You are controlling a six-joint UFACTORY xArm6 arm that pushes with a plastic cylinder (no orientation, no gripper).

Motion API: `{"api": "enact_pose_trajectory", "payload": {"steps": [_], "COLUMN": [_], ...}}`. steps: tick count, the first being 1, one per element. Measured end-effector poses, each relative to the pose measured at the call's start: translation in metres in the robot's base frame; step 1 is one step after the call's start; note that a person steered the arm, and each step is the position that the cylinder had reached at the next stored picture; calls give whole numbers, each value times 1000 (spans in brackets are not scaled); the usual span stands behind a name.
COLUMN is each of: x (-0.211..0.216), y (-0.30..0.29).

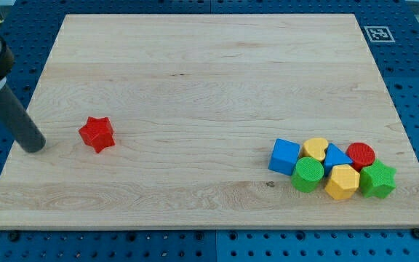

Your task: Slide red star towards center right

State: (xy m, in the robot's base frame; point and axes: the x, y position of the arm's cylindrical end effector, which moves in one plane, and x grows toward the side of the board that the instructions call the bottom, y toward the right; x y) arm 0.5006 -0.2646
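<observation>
Red star (97, 134), my tip (33, 145) left, apart

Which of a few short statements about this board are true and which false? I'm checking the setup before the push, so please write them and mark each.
1. My tip is at the view's left of the red star, not touching it. True.
2. The red star sits among the clustered blocks. False: it lies alone at the view's left.
3. The blue cube is the cluster's leftmost block. True.
4. The green star lies at the view's top. False: it is at the bottom right.
5. The red cylinder lies beside the blue triangle. True.
</observation>
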Motion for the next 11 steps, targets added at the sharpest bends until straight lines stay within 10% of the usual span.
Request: {"api": "enact_pose_trajectory", "payload": {"steps": [11], "x": [-131], "y": [393]}}
